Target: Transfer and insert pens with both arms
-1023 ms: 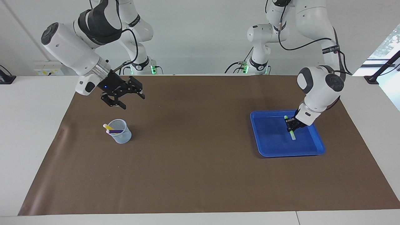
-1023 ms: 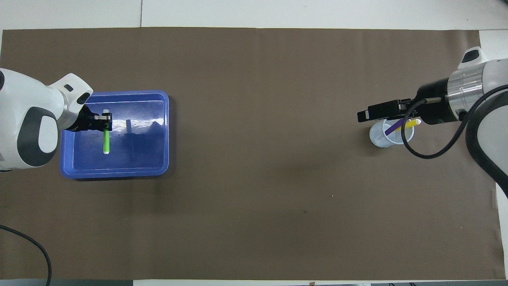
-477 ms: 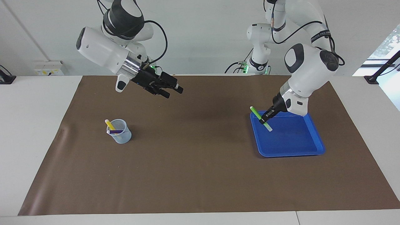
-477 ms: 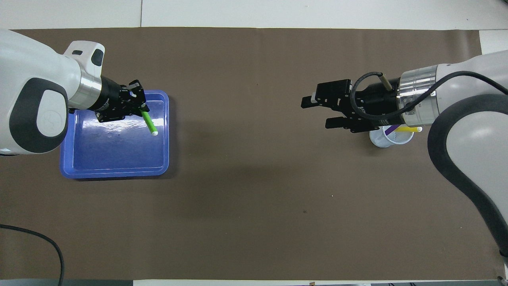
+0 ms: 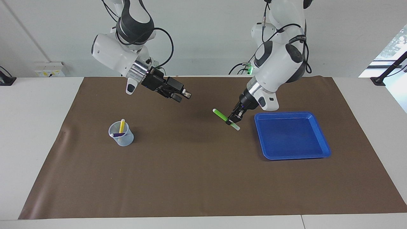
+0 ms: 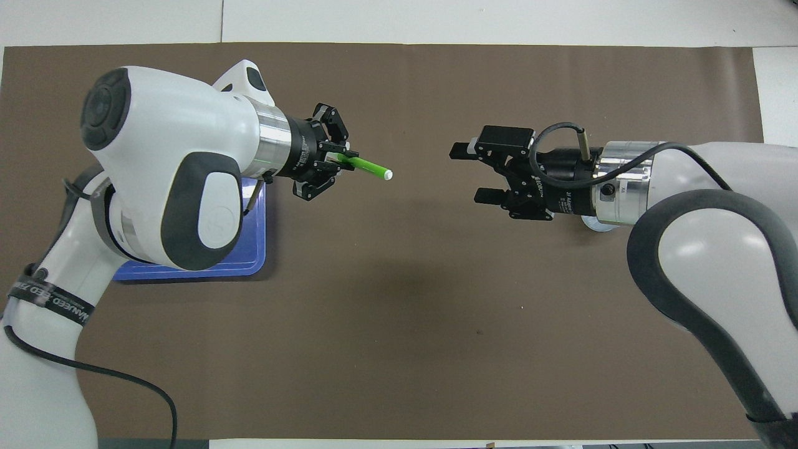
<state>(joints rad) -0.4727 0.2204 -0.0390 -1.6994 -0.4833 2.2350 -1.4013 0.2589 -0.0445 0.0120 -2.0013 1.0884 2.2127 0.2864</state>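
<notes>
My left gripper (image 5: 233, 119) is up in the air over the brown mat (image 5: 203, 178), just off the edge of the blue tray (image 5: 292, 152) on the side toward the middle of the worktop (image 5: 31, 133). Its fingers are pinching the green pen (image 5: 225, 119) near one end, so most of the pen's length sticks out free. In the overhead view the pen (image 6: 366, 167) points across the mat toward my right gripper (image 6: 471, 173) — I judge I am holding it this way to offer the long free end for a handover.

My right gripper (image 5: 181, 94) hangs over the mat toward the middle, well apart from the pen, with its fingers spread wide and turned toward the left gripper. That open, facing pose reads as ready to receive.

The clear cup (image 5: 121, 134) stands on the mat toward the right arm's end of the worktop. The yellow pen (image 5: 121, 126) stands in it, leaning against the rim, and the purple pen (image 5: 118, 134) lies low inside it. The tray holds no pens now.

By my reckoning two of three pens are already inserted, and the green one is the last — it sits at the left arm's end, the cup at the right arm's end, which is why both arms meet in the middle.
</notes>
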